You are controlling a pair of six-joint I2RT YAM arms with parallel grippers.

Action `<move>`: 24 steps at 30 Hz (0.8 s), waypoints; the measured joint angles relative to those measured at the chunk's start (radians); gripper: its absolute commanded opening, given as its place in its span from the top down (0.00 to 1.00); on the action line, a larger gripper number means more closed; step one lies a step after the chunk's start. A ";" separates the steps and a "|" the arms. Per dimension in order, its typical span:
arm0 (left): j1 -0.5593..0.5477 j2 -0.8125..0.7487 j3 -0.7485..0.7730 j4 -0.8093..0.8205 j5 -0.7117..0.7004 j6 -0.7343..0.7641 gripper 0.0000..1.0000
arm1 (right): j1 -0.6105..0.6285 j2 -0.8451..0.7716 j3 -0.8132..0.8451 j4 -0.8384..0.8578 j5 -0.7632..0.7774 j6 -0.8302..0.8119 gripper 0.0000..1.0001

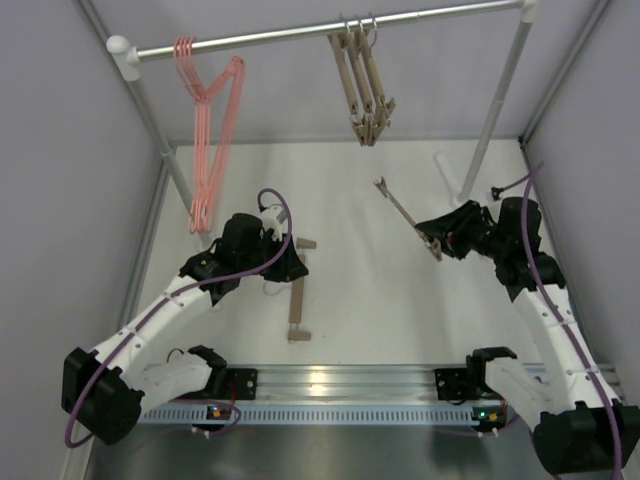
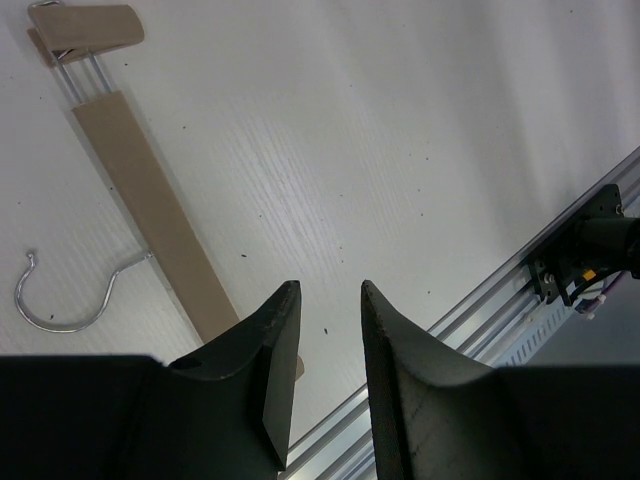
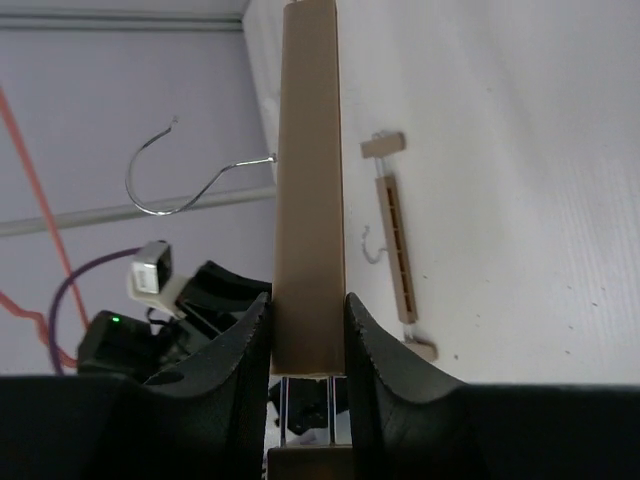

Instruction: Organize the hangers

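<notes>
Several pink wire hangers hang at the left of the silver rail. Three tan wooden hangers hang near its middle. My right gripper is shut on the end of another wooden hanger and holds it above the table; in the right wrist view the bar sits between my fingers, hook to the left. My left gripper is open and empty, well above a wooden hanger lying on the table. In the left wrist view that hanger lies left of my gripper.
White posts hold the rail at both ends. Grey walls close the left, right and back sides. An aluminium base rail runs along the near edge and also shows in the left wrist view. The left arm shows behind the held hanger.
</notes>
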 measured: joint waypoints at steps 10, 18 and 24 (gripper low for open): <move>0.000 0.000 0.000 0.000 0.005 0.004 0.65 | -0.095 0.108 0.202 0.159 -0.052 0.196 1.00; 0.000 0.000 0.000 0.000 0.004 0.006 0.65 | -0.109 0.236 0.408 0.283 -0.056 0.332 1.00; 0.000 0.006 0.000 0.000 0.004 0.008 0.65 | -0.109 0.288 0.534 0.309 -0.060 0.383 1.00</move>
